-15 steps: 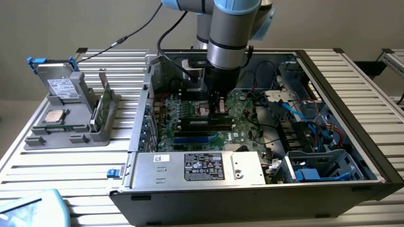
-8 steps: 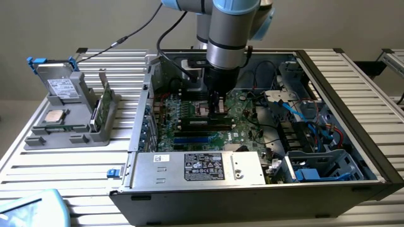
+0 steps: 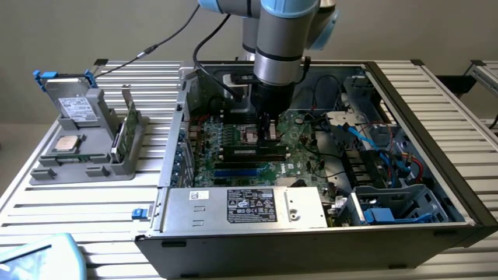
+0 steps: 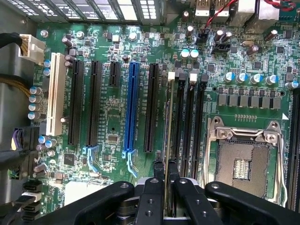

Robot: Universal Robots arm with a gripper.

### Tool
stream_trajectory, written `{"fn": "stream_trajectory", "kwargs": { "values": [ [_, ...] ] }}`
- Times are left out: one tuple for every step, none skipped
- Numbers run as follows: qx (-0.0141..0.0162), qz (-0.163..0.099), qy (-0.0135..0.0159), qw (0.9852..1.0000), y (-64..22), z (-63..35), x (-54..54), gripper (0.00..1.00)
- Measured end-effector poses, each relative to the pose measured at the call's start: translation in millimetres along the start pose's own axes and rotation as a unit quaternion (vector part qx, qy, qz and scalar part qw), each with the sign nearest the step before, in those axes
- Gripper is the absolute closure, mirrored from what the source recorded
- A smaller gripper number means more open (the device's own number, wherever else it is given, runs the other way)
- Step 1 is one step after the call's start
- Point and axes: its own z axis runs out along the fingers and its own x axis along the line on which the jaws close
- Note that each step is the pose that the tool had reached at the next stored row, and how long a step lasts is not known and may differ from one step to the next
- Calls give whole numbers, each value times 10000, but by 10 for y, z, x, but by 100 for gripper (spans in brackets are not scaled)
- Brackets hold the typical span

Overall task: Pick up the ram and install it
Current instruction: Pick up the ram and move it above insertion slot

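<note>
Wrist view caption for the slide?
Gripper shut on the ram, held edge-on over the memory slots, beside the CPU socket.

This is a robotics lab or test workshop: an open computer case [image 3: 311, 256] lies on a slatted aluminium bench [image 3: 78, 216], and an industrial robot arm [image 3: 280, 46] reaches down into it. Beside the case, on the exterior view's left, a grey fixture [image 3: 86, 166] holds loose computer parts.
</note>
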Motion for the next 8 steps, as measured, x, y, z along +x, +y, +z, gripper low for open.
{"fn": "stream_trajectory", "kwargs": {
  "values": [
    [1,0,1,10000,1,0,0,86],
    [3,0,2,10000,2,1,0,86],
    [4,1,3,10000,3,1,-1,86],
    [4,2,4,10000,4,1,-1,86],
    [6,3,5,10000,5,2,-1,86],
    [6,5,6,10000,6,2,-2,86],
    [8,7,7,10000,7,3,-2,86],
    [8,14,7,10000,7,4,-3,86]
  ]
}}
